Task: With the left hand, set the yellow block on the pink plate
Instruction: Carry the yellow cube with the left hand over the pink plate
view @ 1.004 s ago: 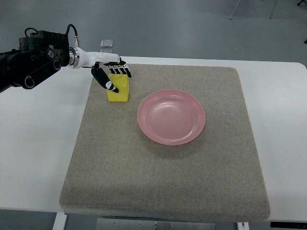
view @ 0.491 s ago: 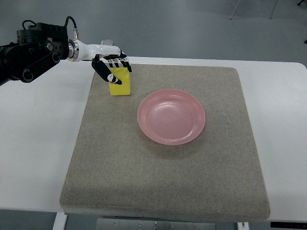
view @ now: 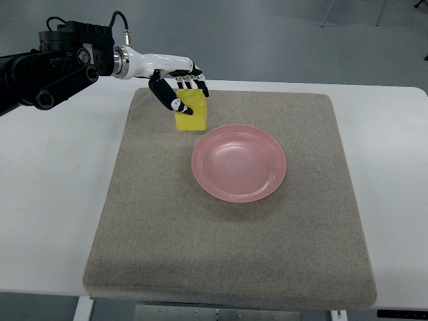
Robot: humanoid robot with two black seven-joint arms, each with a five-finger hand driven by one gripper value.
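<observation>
One of everything on the table

There is one yellow block (view: 191, 113), one pink plate (view: 239, 162), one grey mat (view: 231, 221) and one white table (view: 50, 200). One robot arm (view: 60, 60) is in view, coming in from the left edge, and it ends in one hand (view: 179, 83), the left hand. That hand shows one thumb and four fingers (view: 194, 83).

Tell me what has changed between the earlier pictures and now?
The left hand, shut on the yellow block throughout, has carried it to the right, toward the pink plate; the block now hangs near the plate's upper left rim. The plate and the grey mat stayed in place.
</observation>
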